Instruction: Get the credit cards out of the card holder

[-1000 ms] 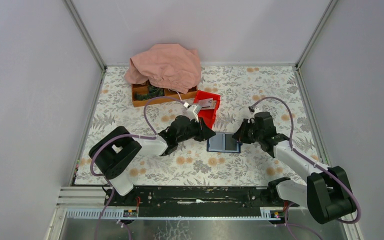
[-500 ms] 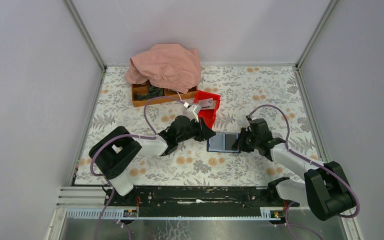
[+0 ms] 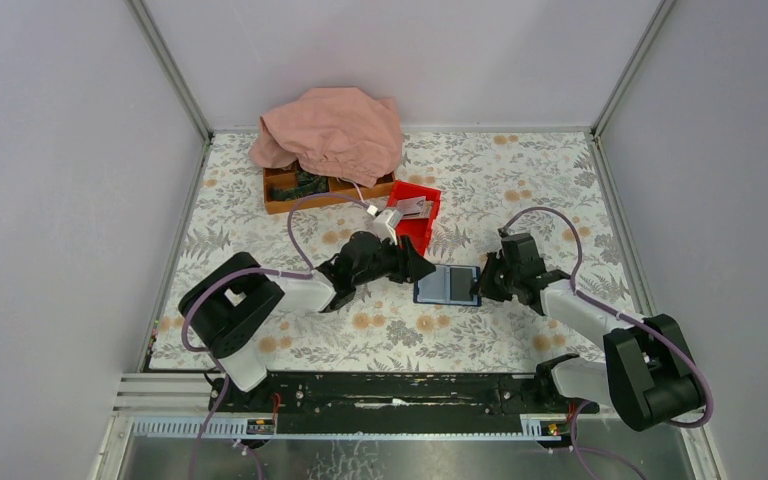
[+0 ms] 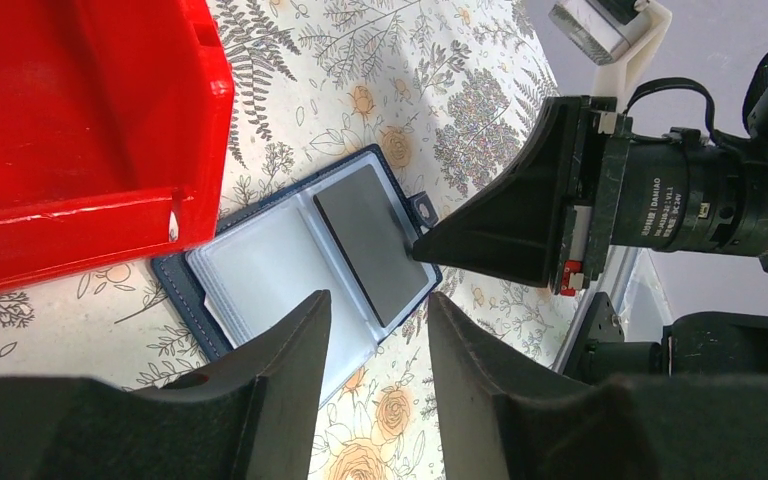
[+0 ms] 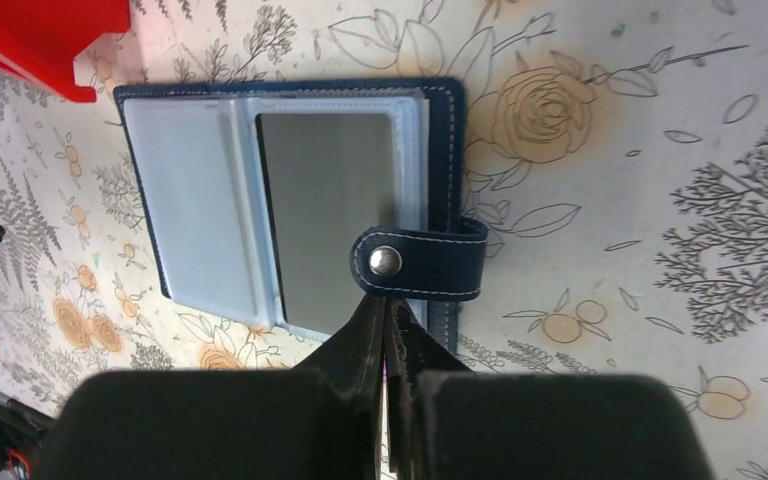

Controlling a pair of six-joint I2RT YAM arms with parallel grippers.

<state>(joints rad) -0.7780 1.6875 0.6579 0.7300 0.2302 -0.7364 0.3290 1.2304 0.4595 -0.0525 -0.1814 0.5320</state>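
Right fingers (image 5: 360, 345), closed together, touch the open card holder (image 5: 190, 200).

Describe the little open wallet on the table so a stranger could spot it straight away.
On the flower-patterned table, find the red bin near the middle. Just on its near side, the card holder lies open and flat. It alone has pale blue-grey plastic pockets in a dark blue stitched border, with a snap strap on one side.
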